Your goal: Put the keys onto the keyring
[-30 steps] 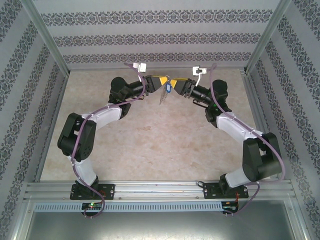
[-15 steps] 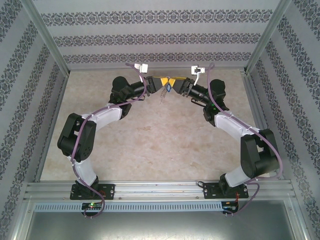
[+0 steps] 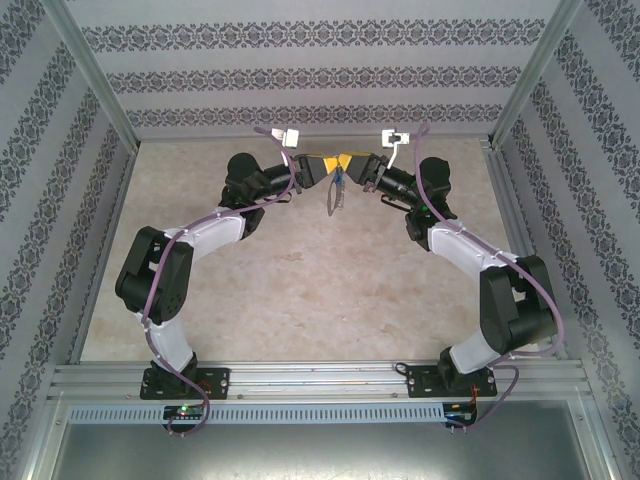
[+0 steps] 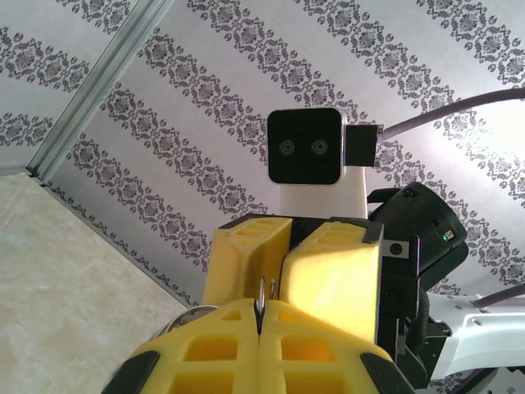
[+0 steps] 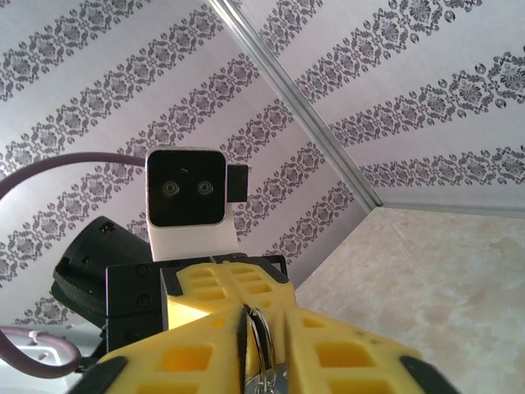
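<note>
Both grippers meet tip to tip, raised near the back wall. My left gripper (image 3: 325, 163) (image 4: 261, 316) is shut on the thin metal edge of the keyring (image 4: 262, 293), and its fine chain (image 3: 333, 203) hangs down. The keys (image 3: 338, 181) dangle just below the meeting point, the blue tag showing. In the right wrist view my right gripper (image 3: 352, 163) (image 5: 264, 328) is still closing around a thin metal ring (image 5: 260, 341) with a silver piece (image 5: 267, 382) under it. The right gripper's yellow fingers (image 4: 328, 271) stand directly in front of the left ones.
The beige marbled table (image 3: 320, 290) lies below the raised grippers. Patterned walls (image 3: 320, 75) and metal corner posts (image 3: 95, 85) close in the back and sides. An aluminium rail (image 3: 320, 378) runs along the near edge at the arm bases.
Both grippers have barely moved. The right jaws have narrowed. The blue tag and chain now hang straight below the meeting point.
</note>
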